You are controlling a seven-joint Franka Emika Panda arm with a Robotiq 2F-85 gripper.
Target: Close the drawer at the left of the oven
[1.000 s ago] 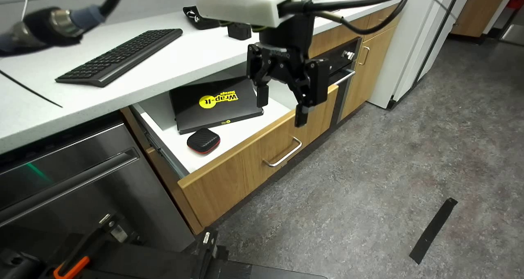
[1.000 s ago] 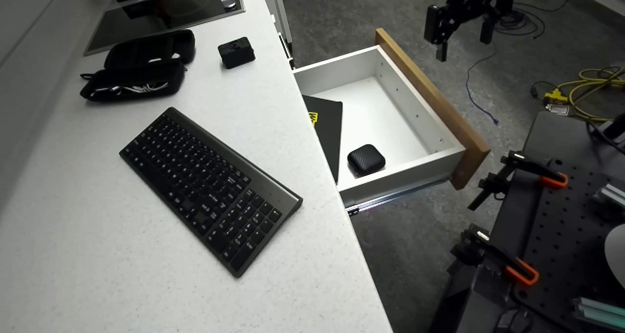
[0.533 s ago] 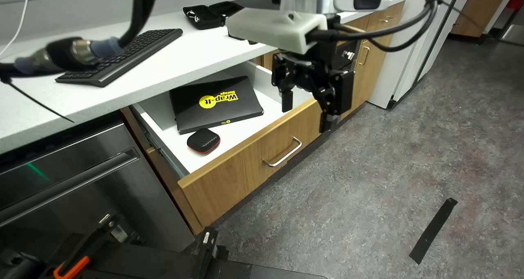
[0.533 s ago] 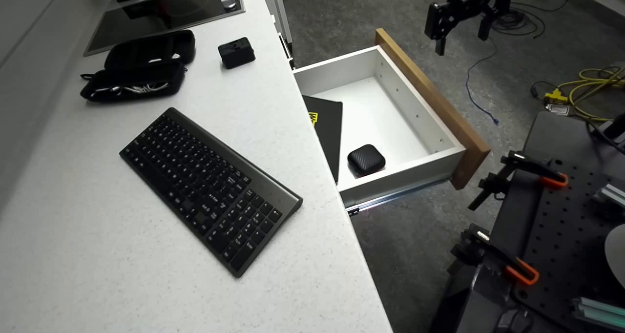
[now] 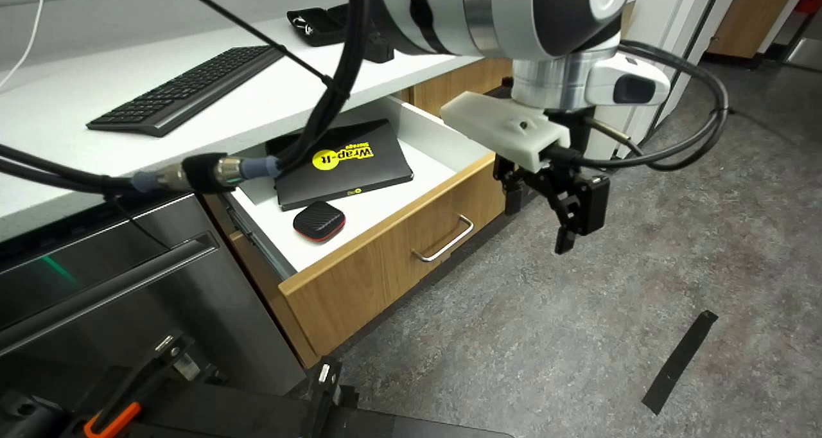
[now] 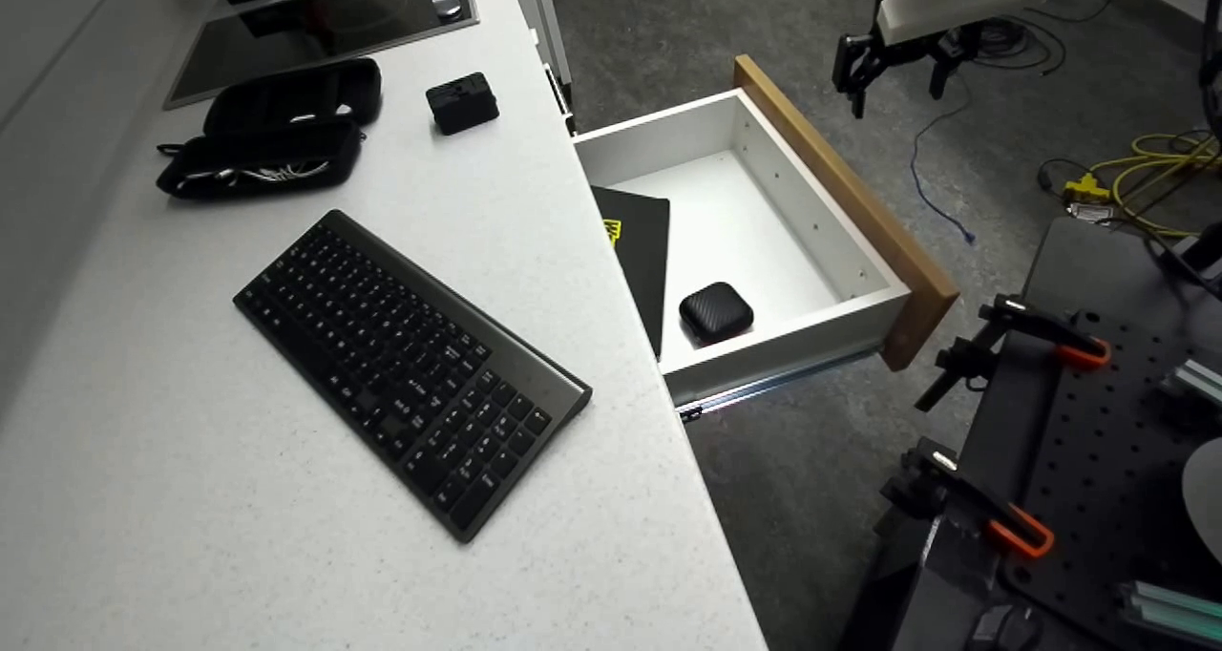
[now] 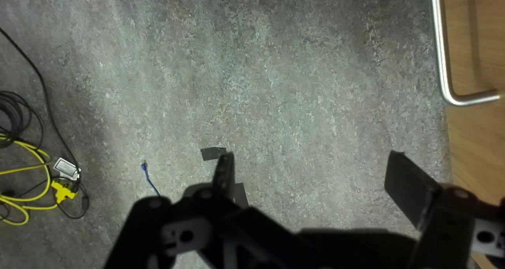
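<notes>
Light-oak drawer with white interior [image 5: 385,264]: stood pulled out below the white speckled counter [image 6: 239,556], beside the grey steel appliance front [image 5: 192,290].
Black two-fingered gripper [image 5: 539,220]: hung with jaws spread wide above the mottled grey floor [image 5: 578,335], just outside the drawer, apart from it.
Slim silver bar handle [image 7: 440,44]: showed at the right edge of the wrist view.
Flat black box with yellow lettering [image 5: 372,173]: lay in the drawer, near the small black case with red trim [image 5: 319,219].
</notes>
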